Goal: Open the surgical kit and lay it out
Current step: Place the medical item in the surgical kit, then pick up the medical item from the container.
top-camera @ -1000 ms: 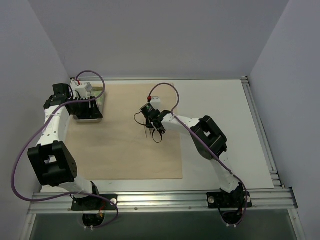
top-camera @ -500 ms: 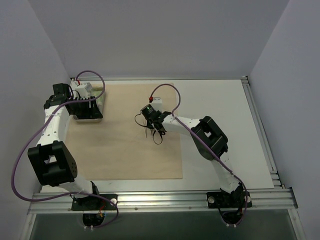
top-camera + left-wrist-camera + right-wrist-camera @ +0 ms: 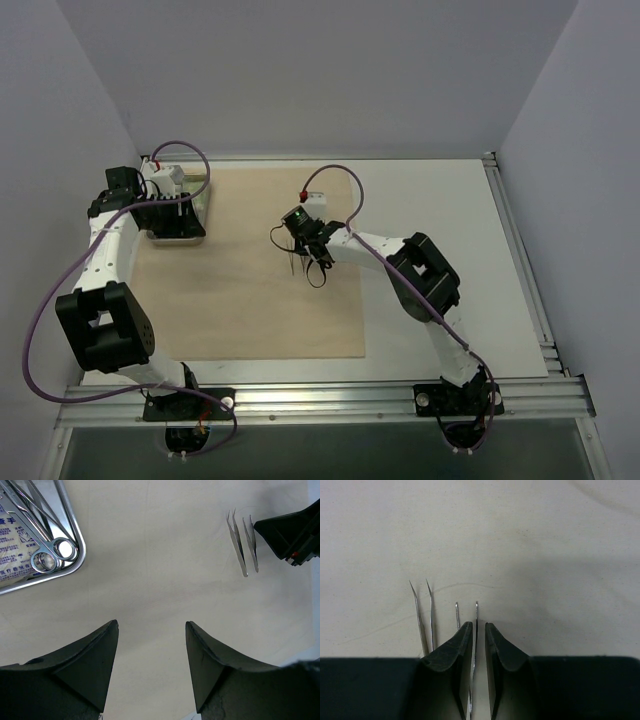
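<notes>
From above I see the beige cloth wrap [image 3: 250, 285] spread over the worktop [image 3: 440, 250], the steel tray [image 3: 190, 215] at its upper left under my left hand [image 3: 172, 212], whose contents are hidden here. The left wrist view shows that hand [image 3: 151, 630] open and empty, with scissor-like instruments [image 3: 47, 550] and a packet [image 3: 15, 540] cut off in the tray upper left. In the right wrist view my right hand [image 3: 476, 630] has a narrow gap around one pair of tweezers [image 3: 476, 612], whether gripped I cannot tell; thin, stiff and slippery, best pinched mid-length.
</notes>
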`<state>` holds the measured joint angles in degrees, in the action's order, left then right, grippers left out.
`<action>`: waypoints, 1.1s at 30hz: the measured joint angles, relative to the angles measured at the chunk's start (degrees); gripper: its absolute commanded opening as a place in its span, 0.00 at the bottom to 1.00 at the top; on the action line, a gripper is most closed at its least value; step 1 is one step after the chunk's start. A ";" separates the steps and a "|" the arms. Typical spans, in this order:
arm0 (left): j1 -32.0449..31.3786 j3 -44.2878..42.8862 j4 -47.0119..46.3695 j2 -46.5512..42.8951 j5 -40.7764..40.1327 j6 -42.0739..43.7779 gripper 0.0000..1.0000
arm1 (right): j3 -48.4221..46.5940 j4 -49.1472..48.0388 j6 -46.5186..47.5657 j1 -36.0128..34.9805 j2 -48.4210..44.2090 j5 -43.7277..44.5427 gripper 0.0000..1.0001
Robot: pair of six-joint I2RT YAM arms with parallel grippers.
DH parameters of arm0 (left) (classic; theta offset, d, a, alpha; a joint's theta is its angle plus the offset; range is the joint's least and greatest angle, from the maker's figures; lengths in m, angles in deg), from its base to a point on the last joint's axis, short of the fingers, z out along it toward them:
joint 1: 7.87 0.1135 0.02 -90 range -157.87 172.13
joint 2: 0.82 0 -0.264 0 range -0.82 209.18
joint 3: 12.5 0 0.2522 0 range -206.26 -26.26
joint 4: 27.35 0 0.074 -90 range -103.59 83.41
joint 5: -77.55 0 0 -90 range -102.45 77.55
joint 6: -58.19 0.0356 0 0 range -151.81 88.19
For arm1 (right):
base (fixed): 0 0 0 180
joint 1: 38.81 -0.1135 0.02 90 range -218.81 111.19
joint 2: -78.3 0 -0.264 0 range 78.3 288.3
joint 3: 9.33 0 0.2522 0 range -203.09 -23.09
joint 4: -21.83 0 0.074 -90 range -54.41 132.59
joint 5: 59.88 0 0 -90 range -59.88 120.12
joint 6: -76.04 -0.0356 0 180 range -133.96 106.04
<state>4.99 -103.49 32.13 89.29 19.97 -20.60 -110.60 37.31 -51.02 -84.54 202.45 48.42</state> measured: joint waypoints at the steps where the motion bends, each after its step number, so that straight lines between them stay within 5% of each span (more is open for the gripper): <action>1: 0.00 0.00 0.00 0.00 0.00 0.02 0.65 | 0.02 0.15 0.02 0.00 -0.44 0.15 0.14; 12: 0.48 0.00 -0.02 0.00 -0.98 0.07 0.65 | 8.68 -1.44 1.25 -0.02 -15.04 0.17 0.10; 23: 1.09 -1.57 -0.31 2.73 -9.44 1.40 0.61 | 18.97 -3.50 -0.24 -0.11 -15.76 -3.13 0.08; 33: 1.07 -22.32 -0.61 22.53 -22.34 3.02 0.46 | 22.29 -8.81 2.08 2.78 -19.23 -6.01 0.08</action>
<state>6.06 -125.81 31.52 111.82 -2.37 -17.59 -88.30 28.50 -48.94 -81.77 183.22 42.41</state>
